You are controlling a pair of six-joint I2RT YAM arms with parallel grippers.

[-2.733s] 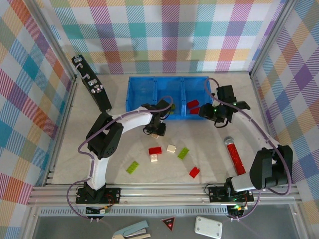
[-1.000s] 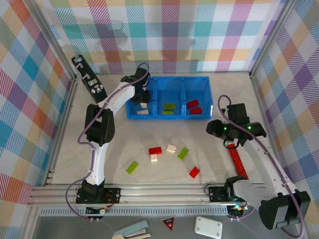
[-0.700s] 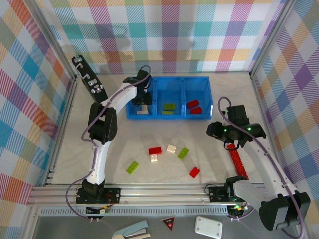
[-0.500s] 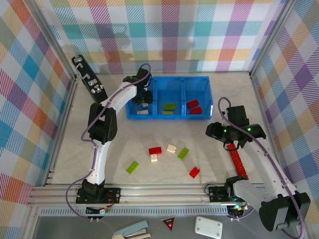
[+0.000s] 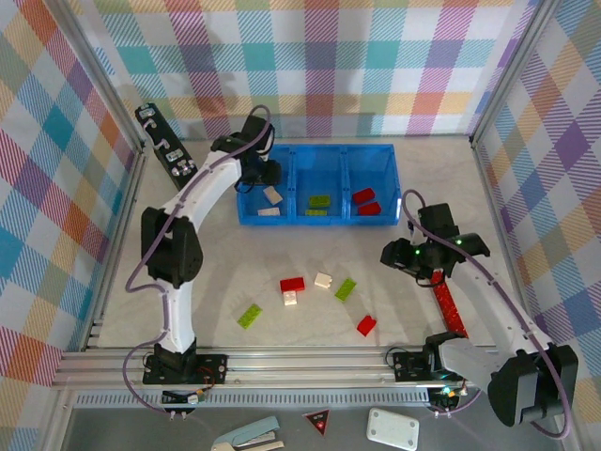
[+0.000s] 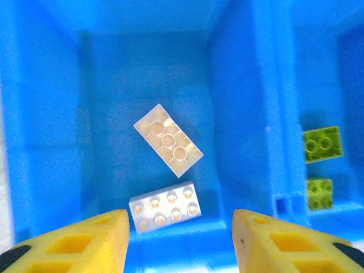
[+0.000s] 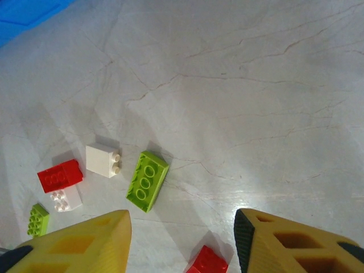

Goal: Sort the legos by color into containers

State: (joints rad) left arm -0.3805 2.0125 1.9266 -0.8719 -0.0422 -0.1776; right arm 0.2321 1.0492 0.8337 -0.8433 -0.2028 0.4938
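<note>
Tray [image 5: 319, 148], upper centre of the overhead view.
- Left compartment: two cream bricks [image 6: 168, 139], one underside-up and skewed, one studs-up by the near wall.
- Middle compartment: two lime bricks [image 5: 319, 201].
- Right compartment: two red bricks [image 5: 364, 196].

Six are sorted with no colours mixed.

Loose at mid-frame on the table: red brick [image 7: 60, 175], white brick [image 7: 103, 160], second white brick [image 7: 65, 199], lime brick [image 7: 147, 180], second lime brick [image 5: 250, 315], second red brick [image 5: 367, 325]. Six remain, so I judge the task about half done.

Left gripper [image 6: 179, 233] hangs over the left compartment, jaws wide, nothing between them. Right gripper [image 7: 182, 239] is above bare table right of the loose cluster, jaws wide, empty.

Table [image 5: 225, 254]: pale, marble-veined. A long red strip [image 5: 443, 303] lies at lower right and a black bar [image 5: 169, 155] at upper left. Plaid cloth walls [image 5: 310, 56] stand on three sides, with an aluminium rail [image 5: 310, 362] along the bottom.
</note>
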